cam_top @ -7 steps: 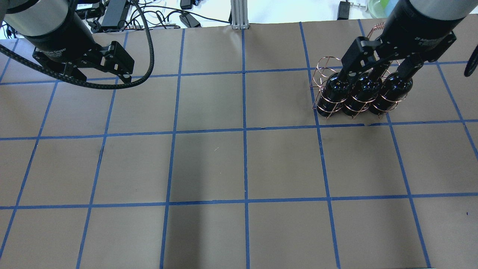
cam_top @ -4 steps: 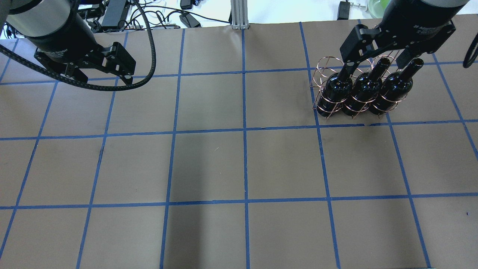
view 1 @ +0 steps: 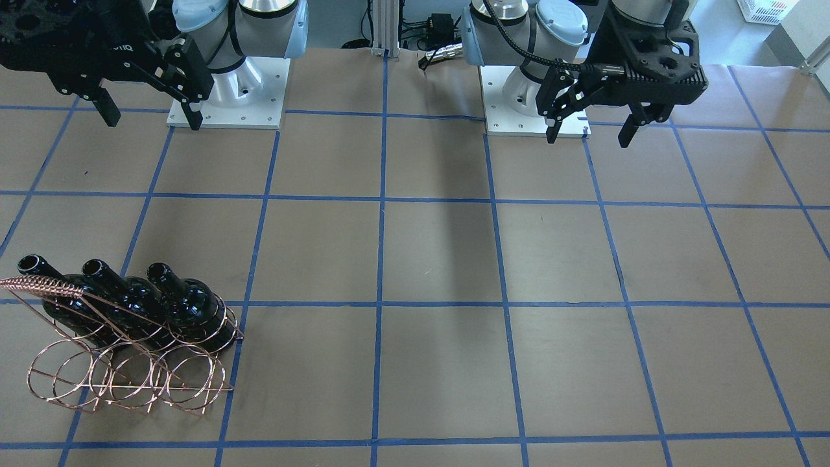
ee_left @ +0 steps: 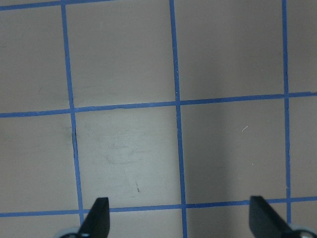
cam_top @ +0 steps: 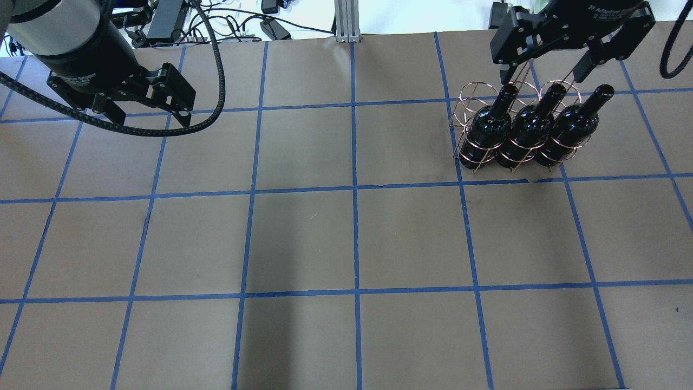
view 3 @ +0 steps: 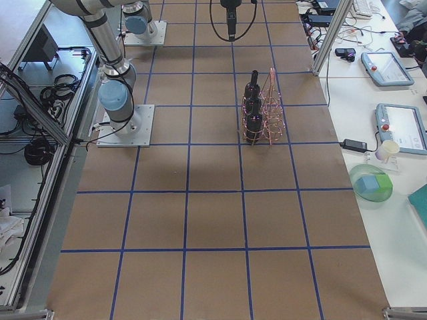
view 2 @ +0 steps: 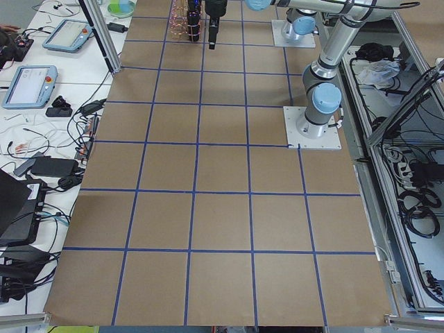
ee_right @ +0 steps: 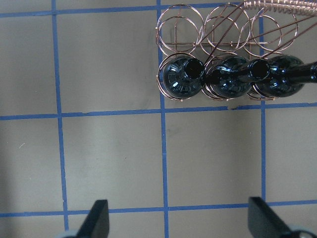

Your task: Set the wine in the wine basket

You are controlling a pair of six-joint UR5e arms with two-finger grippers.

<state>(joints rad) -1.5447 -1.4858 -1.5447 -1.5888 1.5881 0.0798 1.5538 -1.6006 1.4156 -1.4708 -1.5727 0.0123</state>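
Note:
Three glossy near-black wine bottles (cam_top: 490,127) (cam_top: 528,127) (cam_top: 568,127) sit side by side in the copper wire wine basket (view 1: 35,283) at the table's far right. Their necks lean up and towards me. They also show in the front view (view 1: 188,308) and at the top of the right wrist view (ee_right: 228,77). My right gripper (cam_top: 541,67) is open and empty, raised high on my side of the bottle necks, touching nothing. My left gripper (cam_top: 146,115) is open and empty over bare table at the far left, as the left wrist view (ee_left: 179,220) shows.
The basket's second row of rings (view 1: 130,383) holds nothing. Cables and power supplies (cam_top: 162,21) and an aluminium post (cam_top: 346,21) lie past the table's far edge. The two arm bases (view 1: 227,84) (view 1: 532,91) stand at my side of the blue-taped brown tabletop (cam_top: 352,238).
My open right gripper has moved a little towards the far edge. The three bottles stay in the basket. The left arm has barely moved.

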